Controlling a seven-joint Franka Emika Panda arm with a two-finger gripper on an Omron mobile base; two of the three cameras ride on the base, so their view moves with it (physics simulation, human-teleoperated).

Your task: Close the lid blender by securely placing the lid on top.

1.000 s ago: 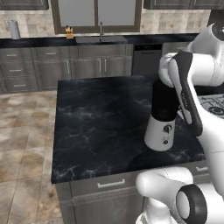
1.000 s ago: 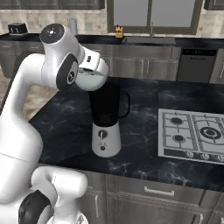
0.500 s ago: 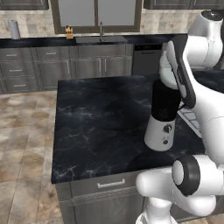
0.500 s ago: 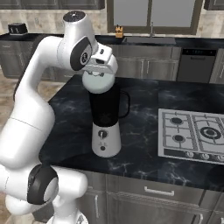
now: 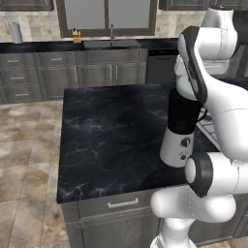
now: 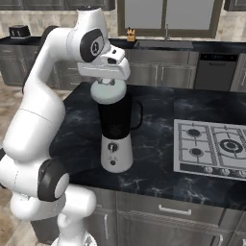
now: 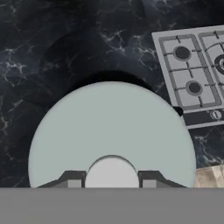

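Holding the lid (image 6: 108, 90) by its centre knob (image 7: 111, 172), we are keeping the pale disc level on the mouth of the blender (image 6: 115, 130) jar so it can seat squarely. Our gripper (image 7: 111, 180) is clamping the knob from both sides. The blender is standing on the dark marble island counter (image 5: 111, 131), beside the gas hob (image 6: 211, 149).

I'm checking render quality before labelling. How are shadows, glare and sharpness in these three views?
Left base view: soft, slightly blurred render, a dark shadow on the counter beside the blender, no glare. Right base view: even light, the lid pale under the gripper, the jar near black without detail. Hand view: the lid's flat disc, unshaded, its dark shadow on the marble behind; the stove sharp.
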